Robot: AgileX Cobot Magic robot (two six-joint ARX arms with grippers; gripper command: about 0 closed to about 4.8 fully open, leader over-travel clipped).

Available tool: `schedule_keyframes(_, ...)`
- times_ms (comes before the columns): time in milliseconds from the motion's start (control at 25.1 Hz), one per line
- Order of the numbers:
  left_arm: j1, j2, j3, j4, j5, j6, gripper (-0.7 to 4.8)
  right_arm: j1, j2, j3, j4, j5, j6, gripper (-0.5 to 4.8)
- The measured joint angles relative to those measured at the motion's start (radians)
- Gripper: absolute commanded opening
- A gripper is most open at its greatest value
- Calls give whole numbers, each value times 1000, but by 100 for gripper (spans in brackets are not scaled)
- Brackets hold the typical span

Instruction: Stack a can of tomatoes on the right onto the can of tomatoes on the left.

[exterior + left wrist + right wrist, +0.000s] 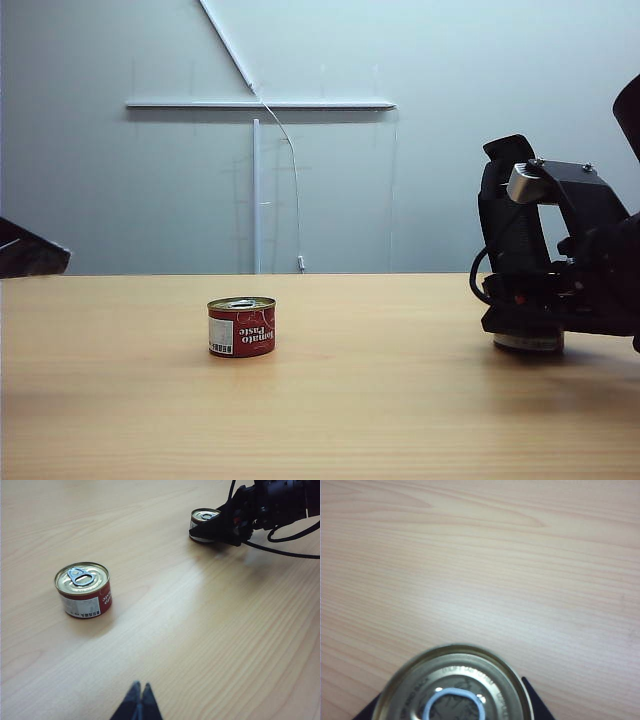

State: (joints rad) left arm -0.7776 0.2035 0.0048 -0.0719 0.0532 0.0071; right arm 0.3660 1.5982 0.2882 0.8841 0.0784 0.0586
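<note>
A: Over on the right, the right hand [528, 325] is down low over the right-side tomato can with the gold pull-tab lid [451, 686], which sits upright on the pale wooden table [380, 400].

B: Clamped on it?

A: Can't tell. The dark fingers [534, 705] flank the can on both sides, but whether they press its wall isn't visible.

B: And the target?

A: The short red tomato paste can with a gold ring-pull lid [241, 326] stands upright near the middle of the table, well apart from the other can, out in the open.

B: The left hand [139, 700]?

A: Up off the table on the left, its two dark fingertips pressed together, holding nothing.
</note>
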Motion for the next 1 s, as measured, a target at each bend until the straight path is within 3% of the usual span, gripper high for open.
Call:
schedule_keyframes(120,0,0,0,0,0,0,-4,11,-6,1,50,-108,2,135)
schedule_keyframes(239,0,0,0,0,0,0,-4,99,-25,104,50,-212,44,136)
schedule_keyframes(399,0,0,0,0,0,0,-4,204,-15,319,-206,-237,10,136)
schedule_keyframes(559,0,0,0,0,0,0,-4,252,58,461,-349,-238,-76,136)
schedule_keyframes(998,0,0,0,0,0,0,-4,345,191,556,-367,-287,-86,139)
